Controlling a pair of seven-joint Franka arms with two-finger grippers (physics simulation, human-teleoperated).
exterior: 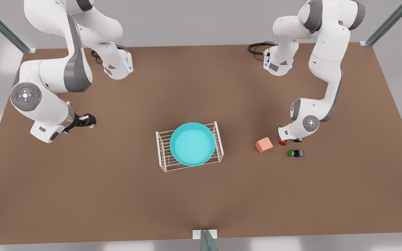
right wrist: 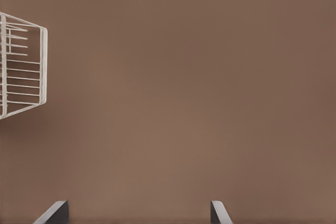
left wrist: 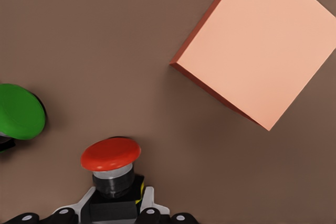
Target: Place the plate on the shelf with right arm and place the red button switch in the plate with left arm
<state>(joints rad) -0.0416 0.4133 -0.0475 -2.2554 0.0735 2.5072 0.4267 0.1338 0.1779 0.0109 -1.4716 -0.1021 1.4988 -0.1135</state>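
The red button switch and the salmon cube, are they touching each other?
Apart. The left wrist view shows bare table between the red button switch and the salmon cube.

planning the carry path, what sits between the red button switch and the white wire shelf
In the front view, only the salmon-orange cube lies between the red-capped button switch and the white wire shelf; the remaining brown tabletop is bare.

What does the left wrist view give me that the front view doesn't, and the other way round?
Left wrist view alone: the left gripper closed around the red button switch's black body. Front view alone: the plate sitting on the shelf, and the right gripper open over the table, waiting at the front view's left. Both share: the red switch, the green switch and the salmon cube close together.
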